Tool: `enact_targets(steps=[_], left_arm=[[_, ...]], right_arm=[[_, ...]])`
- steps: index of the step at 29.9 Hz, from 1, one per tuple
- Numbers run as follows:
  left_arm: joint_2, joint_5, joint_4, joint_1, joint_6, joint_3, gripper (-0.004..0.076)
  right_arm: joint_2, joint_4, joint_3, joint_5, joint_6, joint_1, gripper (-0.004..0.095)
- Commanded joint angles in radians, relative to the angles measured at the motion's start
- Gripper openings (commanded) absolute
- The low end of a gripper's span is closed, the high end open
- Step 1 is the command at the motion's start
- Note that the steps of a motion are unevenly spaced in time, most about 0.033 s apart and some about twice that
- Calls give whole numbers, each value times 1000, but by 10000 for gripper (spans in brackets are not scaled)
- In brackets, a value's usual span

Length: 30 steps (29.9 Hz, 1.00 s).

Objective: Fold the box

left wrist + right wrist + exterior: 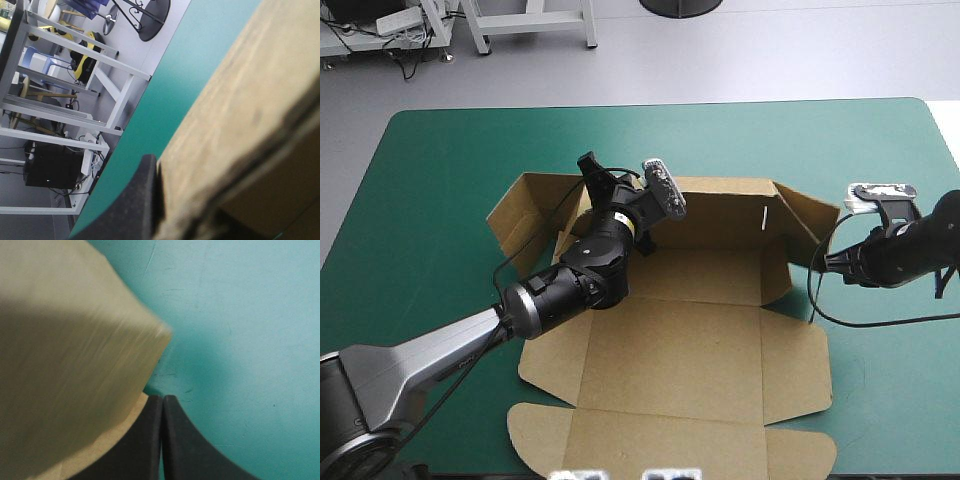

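Observation:
The brown box point(670, 350) lies as an open sheet on the teal-green cover, its far wall point(720, 215) raised and its near flaps flat. My left gripper point(592, 170) is at the left end of that far wall. In the left wrist view one black finger point(144, 200) presses against the board point(240, 115), which hides the other finger. My right gripper point(823, 262) sits low by the box's right side flap point(802, 215). Its fingers meet in a point point(162, 397), shut on nothing, with the flap's rounded edge point(75, 355) close beside them.
Bare teal-green cover point(440, 180) runs left of the box and beyond its far wall. More cover point(240, 340) lies ahead of the right gripper. The box's near flaps reach the table's front edge.

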Motion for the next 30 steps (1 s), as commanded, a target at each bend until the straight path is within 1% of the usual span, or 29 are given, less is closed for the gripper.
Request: enact_targets(steps=[1, 6, 10, 13, 20, 25, 27, 30], left_arm=[[-43, -13, 9, 2, -34, -29, -10], [-43, -32, 1, 2, -13, -29, -10], [-43, -32, -8, 2, 32, -29, -10], [-43, -32, -10, 2, 36, -29, -10], [-43, -32, -10, 2, 36, -29, -10], [-43, -32, -10, 2, 36, -29, -10], [-43, -30, -10, 2, 36, -29, -10], [-43, -30, -10, 2, 36, -29, -10]], right_arm=[[-25, 68, -22, -23, -2, -3, -18], [-25, 94, -22, -101, -5, -3, -18], [-25, 64, -27, -170, -2, -3, -18], [-25, 66, -70, -199, -2, -3, -18], [18, 46, -275, -205, 6, -3, -18], [134, 46, -435, -152, 16, -3, -18], [181, 51, -469, -140, 16, -3, -18], [239, 90, -487, -144, 16, -3, -18]])
